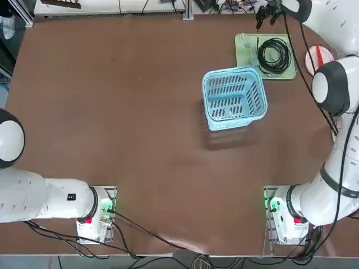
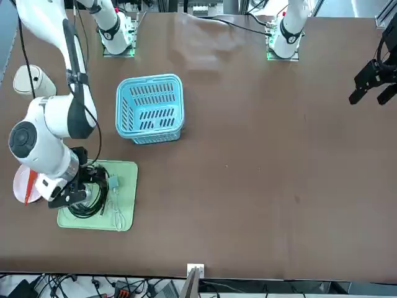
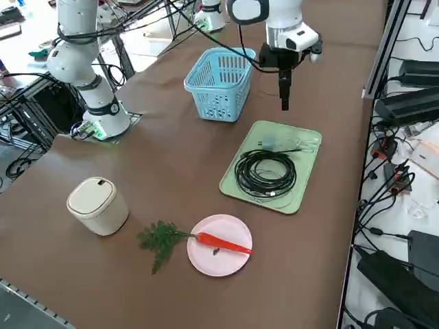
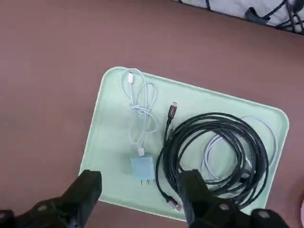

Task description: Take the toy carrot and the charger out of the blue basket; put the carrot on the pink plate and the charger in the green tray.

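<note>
Open right hand [image 4: 140, 199] hovers above charger [image 4: 142, 168] in green tray [image 4: 109, 142]

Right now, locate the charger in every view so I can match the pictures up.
Top view: the charger lies in the green tray, upper right, mostly its white cable showing.
Front view: lower left, on the tray's basket-side half.
Right side view: at the tray's far end, below the open right gripper.
Right wrist view: centre, between the fingers.
Shared landmark: the black coiled cable beside it.
</note>
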`<state>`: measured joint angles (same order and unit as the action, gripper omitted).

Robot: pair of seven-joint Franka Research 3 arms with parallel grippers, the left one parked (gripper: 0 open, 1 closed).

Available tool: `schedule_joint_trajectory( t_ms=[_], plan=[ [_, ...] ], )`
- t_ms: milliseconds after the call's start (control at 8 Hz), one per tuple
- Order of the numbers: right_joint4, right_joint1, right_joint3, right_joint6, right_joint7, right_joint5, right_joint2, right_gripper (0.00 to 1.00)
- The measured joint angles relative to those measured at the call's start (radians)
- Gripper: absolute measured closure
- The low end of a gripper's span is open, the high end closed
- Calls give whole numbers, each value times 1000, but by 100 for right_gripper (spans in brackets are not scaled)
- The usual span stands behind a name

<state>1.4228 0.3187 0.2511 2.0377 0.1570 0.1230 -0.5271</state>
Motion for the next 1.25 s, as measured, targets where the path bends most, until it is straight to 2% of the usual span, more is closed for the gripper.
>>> schedule_joint_trajectory(
  t_ms=[500,750,1000,1250],
  plan=[
    [-19,-5,7,-286,-113,5,221,0],
    [-18,-5,9,-427,-152,4,302,0],
    [-15,-5,12,-508,-155,-14,349,0],
    [-6,-9,10,-526,-156,-54,359,0]
  ],
)
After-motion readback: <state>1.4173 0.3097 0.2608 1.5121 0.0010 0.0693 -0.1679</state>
